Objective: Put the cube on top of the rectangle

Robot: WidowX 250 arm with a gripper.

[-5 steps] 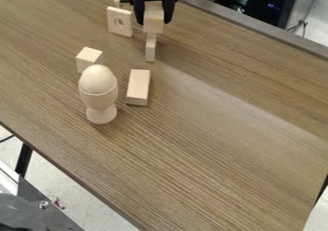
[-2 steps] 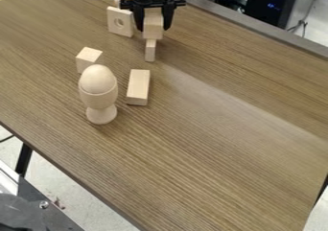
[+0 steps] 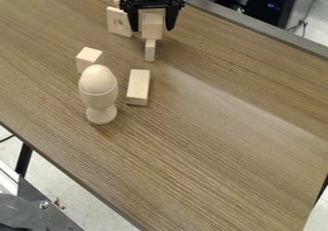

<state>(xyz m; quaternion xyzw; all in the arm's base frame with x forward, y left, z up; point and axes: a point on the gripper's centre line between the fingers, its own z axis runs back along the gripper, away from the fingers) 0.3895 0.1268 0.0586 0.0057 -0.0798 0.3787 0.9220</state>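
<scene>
I held the black two-finger hand [image 3: 152, 30] wide over the far side of the brown wood-grain surface [image 3: 224, 144], its fingers clear of a pale wooden cube [image 3: 152, 26] that sat atop a narrow, pale wooden rectangle [image 3: 150, 51]. A wooden plate with a round hole [image 3: 118, 22] stood left; nearer were another wooden cube [image 3: 89, 58], an egg-topped wooden cup [image 3: 99, 100] and a rectangular wooden block [image 3: 138, 86].

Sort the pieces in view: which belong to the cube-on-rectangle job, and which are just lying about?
Job:
gripper
cube between its fingers
narrow block below, probably the rectangle

Lying about, apparently:
loose cube
wooden egg in its cup
flat block
holed plate
</scene>
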